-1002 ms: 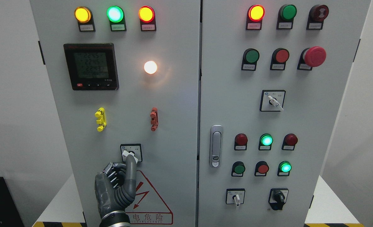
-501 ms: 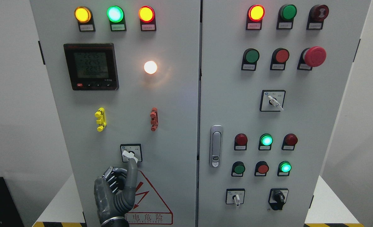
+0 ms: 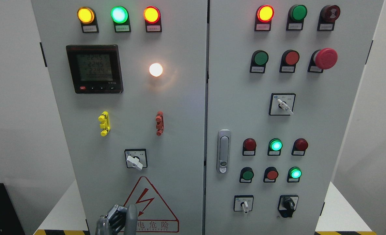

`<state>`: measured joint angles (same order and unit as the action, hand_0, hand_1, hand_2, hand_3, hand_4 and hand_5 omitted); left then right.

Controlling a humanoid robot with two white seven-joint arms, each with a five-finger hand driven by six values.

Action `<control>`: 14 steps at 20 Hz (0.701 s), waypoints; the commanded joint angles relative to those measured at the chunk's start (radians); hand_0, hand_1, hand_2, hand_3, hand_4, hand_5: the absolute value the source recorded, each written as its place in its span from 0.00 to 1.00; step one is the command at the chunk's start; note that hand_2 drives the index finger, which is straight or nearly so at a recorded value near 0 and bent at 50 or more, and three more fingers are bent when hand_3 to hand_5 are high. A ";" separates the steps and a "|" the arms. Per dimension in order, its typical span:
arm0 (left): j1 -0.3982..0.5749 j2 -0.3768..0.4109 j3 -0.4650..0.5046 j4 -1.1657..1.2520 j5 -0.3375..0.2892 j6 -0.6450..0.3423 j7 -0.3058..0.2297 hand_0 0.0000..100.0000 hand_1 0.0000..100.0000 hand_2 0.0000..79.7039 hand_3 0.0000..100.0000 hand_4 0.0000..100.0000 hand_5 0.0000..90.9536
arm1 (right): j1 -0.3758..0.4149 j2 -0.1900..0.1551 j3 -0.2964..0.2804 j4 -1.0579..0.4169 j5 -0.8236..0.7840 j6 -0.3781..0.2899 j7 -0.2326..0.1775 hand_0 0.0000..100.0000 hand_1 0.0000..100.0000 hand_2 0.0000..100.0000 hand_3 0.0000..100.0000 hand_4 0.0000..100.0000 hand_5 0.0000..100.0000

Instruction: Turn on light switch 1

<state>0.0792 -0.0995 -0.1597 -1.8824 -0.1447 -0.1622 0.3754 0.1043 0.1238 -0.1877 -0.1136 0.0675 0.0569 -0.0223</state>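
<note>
The white-levered rotary selector switch on its square black plate (image 3: pixel 135 159) sits low on the left door of the grey steel control cabinet (image 3: pixel 179 130), below the yellow plastic clip (image 3: pixel 103 123) and the red plastic clip (image 3: pixel 159 122) and just above the red-bordered triangular lightning warning sticker (image 3: pixel 146 204). Its lever lies tilted, the long end pointing down and to the right. Higher on the same door a round white lamp (image 3: pixel 155 69) glows warm, which suggests the light this switch commands is already on, though which lamp belongs to switch 1 cannot be read from the labels.

The left robot hand (image 3: pixel 117 220), dark grey and jointed, shows only partly at the bottom edge, well below the switch and apart from it. One finger (image 3: pixel 132 213) stands upright while the others look curled; it holds nothing. The right robot hand is out of sight.

The risks from here are small but real. If the hand rises again along the door, that raised finger could catch the lever's lower end and knock it off its present setting, putting the lamp out. A sideways drift could scrape the warning sticker or the door face. And if the glowing lamp is not the one meant, the task could be judged finished wrongly.
</note>
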 commanded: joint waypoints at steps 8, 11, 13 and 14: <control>0.336 0.144 0.281 0.536 0.160 -0.246 -0.230 0.16 0.00 0.70 0.88 0.87 0.57 | 0.000 0.000 0.001 0.000 0.000 0.000 0.001 0.00 0.00 0.00 0.00 0.00 0.00; 0.349 0.155 0.313 0.795 0.162 -0.283 -0.277 0.17 0.00 0.54 0.69 0.66 0.28 | 0.000 0.000 0.001 0.000 0.000 0.000 0.001 0.00 0.00 0.00 0.00 0.00 0.00; 0.347 0.153 0.322 0.960 0.160 -0.281 -0.318 0.18 0.00 0.46 0.60 0.58 0.22 | 0.000 0.000 -0.001 0.000 0.000 0.000 0.001 0.00 0.00 0.00 0.00 0.00 0.00; 0.346 0.153 0.322 1.026 0.156 -0.277 -0.340 0.18 0.00 0.42 0.55 0.54 0.20 | 0.000 0.000 0.001 0.000 0.000 0.000 0.001 0.00 0.00 0.00 0.00 0.00 0.00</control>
<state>0.3793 -0.0051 0.0438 -1.4309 -0.0226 -0.4331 0.0869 0.1043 0.1240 -0.1876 -0.1134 0.0675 0.0569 -0.0257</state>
